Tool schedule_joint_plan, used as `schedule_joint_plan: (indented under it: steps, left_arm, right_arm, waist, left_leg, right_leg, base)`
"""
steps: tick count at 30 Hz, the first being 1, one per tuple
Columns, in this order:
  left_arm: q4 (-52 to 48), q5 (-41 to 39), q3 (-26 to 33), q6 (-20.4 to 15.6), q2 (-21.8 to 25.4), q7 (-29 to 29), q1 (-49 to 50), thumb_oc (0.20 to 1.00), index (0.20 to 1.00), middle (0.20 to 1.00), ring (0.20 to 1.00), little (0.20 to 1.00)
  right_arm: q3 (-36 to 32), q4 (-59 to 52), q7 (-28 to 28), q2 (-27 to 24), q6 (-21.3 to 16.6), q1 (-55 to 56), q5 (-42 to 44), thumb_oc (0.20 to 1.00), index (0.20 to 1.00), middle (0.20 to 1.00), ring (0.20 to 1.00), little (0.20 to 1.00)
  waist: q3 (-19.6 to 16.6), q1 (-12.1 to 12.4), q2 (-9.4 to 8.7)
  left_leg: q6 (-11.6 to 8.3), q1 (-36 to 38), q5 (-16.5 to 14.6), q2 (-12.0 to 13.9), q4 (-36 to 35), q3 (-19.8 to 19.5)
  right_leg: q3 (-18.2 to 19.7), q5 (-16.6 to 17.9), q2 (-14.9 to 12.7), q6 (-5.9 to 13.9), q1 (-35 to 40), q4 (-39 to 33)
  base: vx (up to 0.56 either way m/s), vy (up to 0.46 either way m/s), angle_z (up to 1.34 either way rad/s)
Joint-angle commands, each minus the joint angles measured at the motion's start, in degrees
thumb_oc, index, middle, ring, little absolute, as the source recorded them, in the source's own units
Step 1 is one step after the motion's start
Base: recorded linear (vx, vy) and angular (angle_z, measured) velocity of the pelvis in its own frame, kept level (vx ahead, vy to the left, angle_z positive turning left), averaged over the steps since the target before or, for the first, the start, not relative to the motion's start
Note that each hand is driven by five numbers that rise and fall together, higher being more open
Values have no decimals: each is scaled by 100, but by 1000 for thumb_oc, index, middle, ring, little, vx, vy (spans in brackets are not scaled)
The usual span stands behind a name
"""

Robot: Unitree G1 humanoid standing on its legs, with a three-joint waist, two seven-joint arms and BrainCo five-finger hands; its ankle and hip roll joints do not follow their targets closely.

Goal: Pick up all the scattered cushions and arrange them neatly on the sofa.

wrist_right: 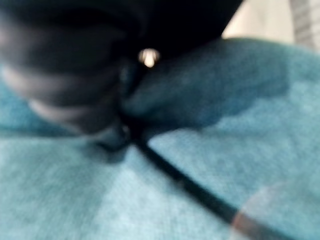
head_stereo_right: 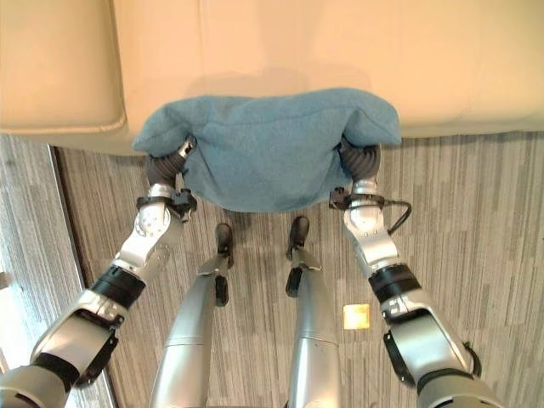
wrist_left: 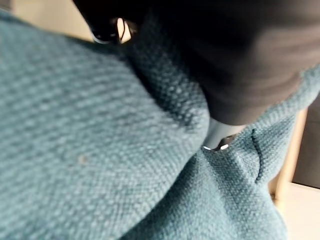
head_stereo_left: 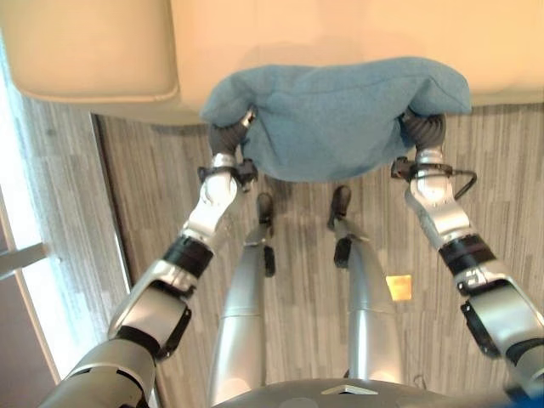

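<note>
I have the blue-green cushion (head_stereo_left: 336, 115) held between both hands, in the upper centre of the head views, hanging over the front edge of the cream sofa (head_stereo_left: 357, 34) with its lower part over the grey plank floor (head_stereo_left: 153, 195). I judge the step in hand to be the carry-and-place: the cushion is lifted and brought up to the seat but not yet set down on it. The left hand (head_stereo_left: 228, 136) is at the cushion's left end, the right hand (head_stereo_left: 422, 129) at its right end; in each case the dark ribbed cover shows, pressed into the fabric, with the fingers, but for a silver fingertip at the left hand, buried in or behind the cushion, so I cannot tell how far either hand is closed. In the wrist views I see woven fabric right against each cover, which fits a squeeze from both ends, though that is my reading. The cushion's long axis runs left to right across the frame, roughly parallel to the sofa's front edge; its broad face is turned up toward the camera and its ends bulge over the hands. Next move, as I judge it: carry it further toward the top of the frame, over the seat, keep it level, lower it, then release both ends together.
</note>
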Motion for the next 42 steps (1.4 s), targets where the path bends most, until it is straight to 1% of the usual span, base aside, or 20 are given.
schedule_joint_plan:
  steps: [1,7,14,17,19,20,21,24,25,26,27,29,30,31,34,36,37,38,40,42]
  left_arm:
    - [-609,530,-329,-484,-406,-529,-333,200,200,200,200,200]
    - [-900,437,-440,-344,-482,-871,789,200,200,200,200,200]
    - [-1206,476,-411,-130,-280,-1154,1744,200,200,200,200,200]
    - [-1153,500,-354,-49,-292,-1194,1942,200,200,200,200,200]
    - [-1135,475,-336,-47,-290,-1198,1968,200,200,200,200,200]
    - [-1134,474,-337,-48,-290,-1198,1968,200,200,200,200,200]
    - [-1117,488,-352,-13,-301,-1173,1950,200,200,200,200,200]
    - [-1117,488,-351,-13,-301,-1173,1951,200,200,200,200,200]
    - [-1105,537,-326,38,-394,-1147,2039,200,200,200,200,200]
    - [-1111,562,-324,58,-396,-1163,2079,200,200,200,200,200]
    - [-1093,589,-334,65,-408,-1178,2089,200,200,200,200,200]
    - [-1075,608,-364,75,-417,-1195,2095,200,200,200,200,200]
    - [-1063,633,-351,121,-402,-1183,2051,200,200,200,200,200]
    - [-1069,617,-333,126,-392,-1170,2062,200,200,200,200,200]
    - [-1118,590,-253,134,-397,-1199,2224,200,200,200,200,200]
    - [-1142,573,-202,153,-369,-1212,2331,200,200,200,200,200]
    - [-1143,573,-202,154,-370,-1212,2330,200,200,200,200,200]
    - [-1211,573,-152,138,-295,-1223,2399,200,200,200,200,200]
    - [-1228,559,-99,139,-244,-1196,2410,200,200,200,200,200]
    - [-1244,608,-82,147,-225,-1215,2410,200,200,200,200,200]
  right_arm:
    - [293,-805,346,194,-546,-179,-443,200,200,200,200,200]
    - [197,-1061,673,415,-432,1018,-442,200,200,200,200,200]
    - [5,-1356,982,333,-322,1906,-452,200,200,200,200,200]
    - [-78,-1373,1031,330,-282,2207,-482,200,200,200,200,200]
    - [-79,-1386,1034,278,-277,2298,-511,200,200,200,200,200]
    - [-80,-1386,1034,279,-277,2299,-511,200,200,200,200,200]
    - [-96,-1446,1003,239,-273,2332,-535,200,200,200,200,200]
    - [-96,-1446,1003,239,-273,2332,-535,200,200,200,200,200]
    - [-115,-1505,976,209,-243,2339,-512,200,200,200,200,200]
    - [-110,-1489,993,230,-233,2331,-507,200,200,200,200,200]
    - [-105,-1460,1000,240,-226,2308,-516,200,200,200,200,200]
    - [-110,-1429,1022,234,-206,2309,-517,200,200,200,200,200]
    - [-90,-1333,982,247,-145,2247,-504,200,200,200,200,200]
    - [-88,-1318,959,255,-122,2218,-510,200,200,200,200,200]
    - [-66,-1351,1067,355,-102,2263,-572,200,200,200,200,200]
    - [-56,-1283,1104,427,-48,2307,-658,200,200,200,200,200]
    - [-57,-1283,1104,426,-47,2306,-658,200,200,200,200,200]
    - [-42,-1346,1199,481,-34,2311,-724,200,200,200,200,200]
    - [-26,-1330,1195,521,-31,2230,-763,200,200,200,200,200]
    - [-43,-1378,1234,575,-36,2247,-778,200,200,200,200,200]
  waist:
    - [-20,-34,246]
    - [-289,-51,243]
    - [-697,-64,225]
    - [-829,-85,111]
    - [-808,-62,43]
    - [-805,-65,50]
    - [-781,-71,22]
    - [-784,-74,24]
    - [-829,31,-81]
    - [-877,91,-93]
    - [-933,121,-89]
    - [-985,167,-73]
    - [-1023,285,-57]
    - [-1023,349,-54]
    - [-1145,429,-63]
    - [-1186,469,-88]
    - [-1195,475,-81]
    - [-1135,465,-94]
    - [-1047,463,1]
    - [-1017,438,88]
  left_leg:
    - [-229,1181,-519,-72,-587,-657]
    - [-343,2875,-249,174,-1548,-608]
    - [-392,3982,-266,350,-1980,-445]
    - [-474,4117,-390,469,-1604,-416]
    - [-569,3908,-218,525,-852,-451]
    - [-572,3886,-240,532,-808,-461]
    - [-605,3629,-36,603,-189,-497]
    - [-605,3624,-37,603,-185,-499]
    - [-302,2987,-398,322,534,-468]
    - [-201,2963,-724,127,328,-466]
    - [-159,2922,-670,-25,62,-474]
    - [-159,2891,-484,-112,-418,-390]
    - [-174,2649,-199,-228,-834,-185]
    - [-192,2523,-124,-267,-818,-206]
    - [-29,2889,-146,-385,-1019,-403]
    - [125,3190,-288,-437,-1132,-351]
    - [124,3181,-270,-427,-1147,-348]
    - [265,3445,-361,-451,-1198,-314]
    - [425,3688,-496,-409,-1232,-216]
    - [488,3970,-553,-364,-1390,-270]
  right_leg:
    - [-158,-702,137,311,1444,-305]
    - [-382,-644,248,335,3157,-1042]
    - [-388,-725,458,326,4187,-1422]
    - [-256,-914,643,212,4750,-1738]
    - [-204,-985,775,83,4982,-1854]
    - [-210,-984,784,80,4986,-1858]
    - [-225,-1027,847,-35,5066,-1890]
    - [-227,-1027,848,-35,5063,-1890]
    - [-91,-1084,844,-103,5245,-1975]
    - [-31,-1101,841,-63,5264,-1983]
    - [-5,-1097,862,-24,5287,-2025]
    - [14,-1141,907,10,5391,-2072]
    - [134,-1216,1015,19,5580,-2129]
    - [195,-1250,1058,8,5618,-2089]
    - [321,-1321,995,158,5706,-1821]
    - [303,-1286,794,358,5588,-1299]
    - [309,-1270,803,357,5572,-1305]
    - [361,-745,606,582,5156,-317]
    - [158,-453,340,804,4871,442]
    - [3,-400,230,777,4555,876]
  base:
    - [122,-61,2]
    - [170,-56,7]
    - [156,-50,0]
    - [117,-158,4]
    - [54,-186,12]
    - [-3,-142,23]
    - [-8,-81,14]
    - [32,-72,9]
    - [178,-121,2]
    - [241,-105,1]
    - [236,55,-9]
    - [205,48,-56]
    - [196,54,-69]
    - [291,113,-49]
    - [298,156,-75]
    - [204,155,-53]
    - [216,216,-53]
    - [185,196,-56]
    - [186,222,-41]
    - [160,128,-17]
